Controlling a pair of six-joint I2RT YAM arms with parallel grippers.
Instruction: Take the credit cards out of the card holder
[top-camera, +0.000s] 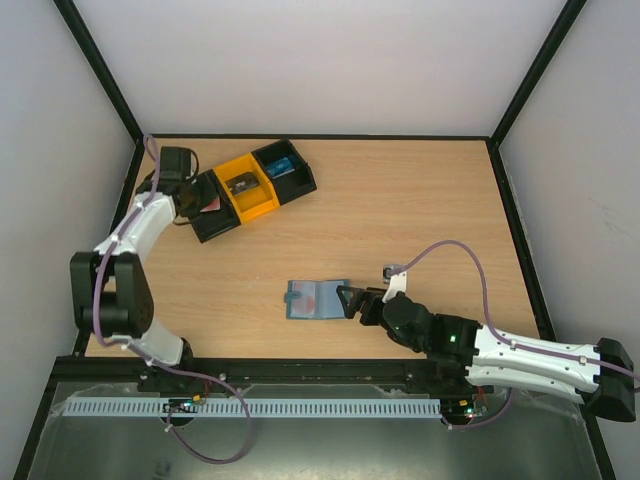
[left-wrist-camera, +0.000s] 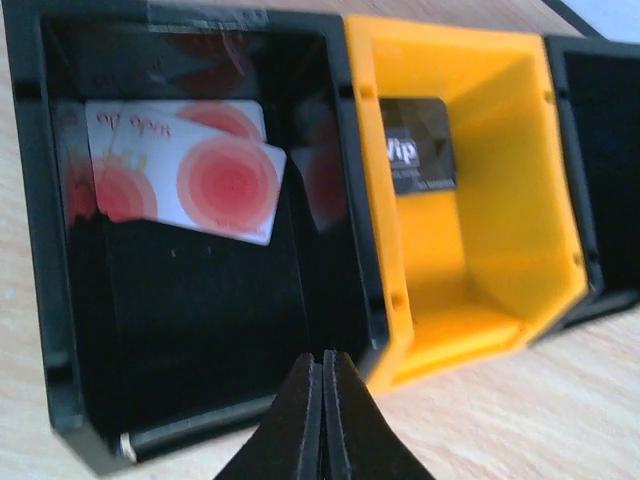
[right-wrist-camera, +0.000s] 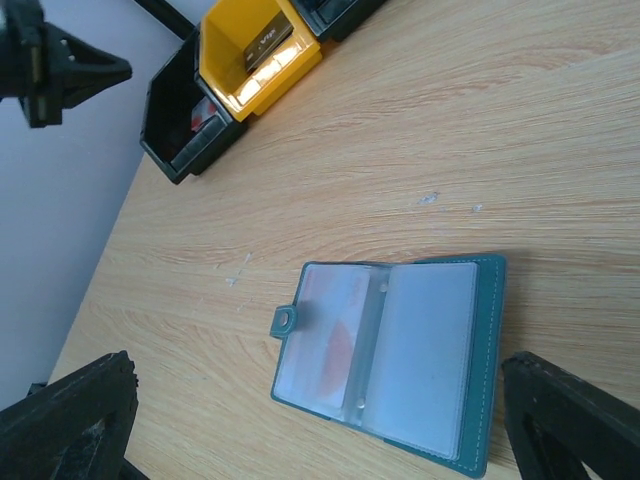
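At the far left of the worktop, your left fingers are pressing together on nothing, hanging at the tray's black end compartment, where two white cards with red circles are lying. A black card is sitting in the orange compartment. Near the front edge, the card holder is lying open, a reddish card showing in one pocket. Your right fingers are standing wide apart above the table beside it.
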